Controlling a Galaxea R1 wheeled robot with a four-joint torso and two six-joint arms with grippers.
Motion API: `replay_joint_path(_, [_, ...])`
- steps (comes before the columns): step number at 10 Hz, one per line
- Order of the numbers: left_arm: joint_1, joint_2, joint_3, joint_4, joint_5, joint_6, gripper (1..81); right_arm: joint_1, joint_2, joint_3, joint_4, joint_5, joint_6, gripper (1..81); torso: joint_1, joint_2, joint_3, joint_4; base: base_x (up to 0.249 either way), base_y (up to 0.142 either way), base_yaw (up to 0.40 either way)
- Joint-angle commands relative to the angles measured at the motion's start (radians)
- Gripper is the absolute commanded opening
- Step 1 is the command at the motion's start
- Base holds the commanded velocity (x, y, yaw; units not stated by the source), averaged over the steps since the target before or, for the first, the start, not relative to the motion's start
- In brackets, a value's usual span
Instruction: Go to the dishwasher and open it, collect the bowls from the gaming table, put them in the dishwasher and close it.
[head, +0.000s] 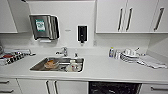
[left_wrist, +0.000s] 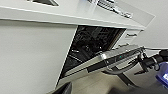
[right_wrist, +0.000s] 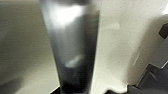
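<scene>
While the dishwasher (left_wrist: 100, 47) sits under the counter (head: 105, 67), right of the sink (head: 58, 64), I note its door (left_wrist: 105, 58) hangs partly lowered, racks visible inside. At the door's bar handle (left_wrist: 122, 68) in the left wrist view is the right gripper (left_wrist: 147, 61); whether its jaws are apart or clamped on the bar I cannot tell. To finish well, I would draw down along the hinge arc, slowly, without twisting the bar.
</scene>
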Motion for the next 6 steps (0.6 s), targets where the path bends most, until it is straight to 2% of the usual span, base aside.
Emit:
replay_joint_path(1, [-0.098,-0.032,0.018,-0.001,0.017,-0.003,81.1,0.068,-0.039,-0.006,0.004,-0.066,0.007,81.1,0.000,0.000,0.000,0.000,-0.062,0.000,0.000])
replay_joint_path(6, [-0.090,-0.023,0.018,0.001,0.023,-0.003,81.1,0.056,-0.048,0.000,0.003,-0.061,-0.005,81.1,0.000,0.000,0.000,0.000,-0.065,0.000,0.000])
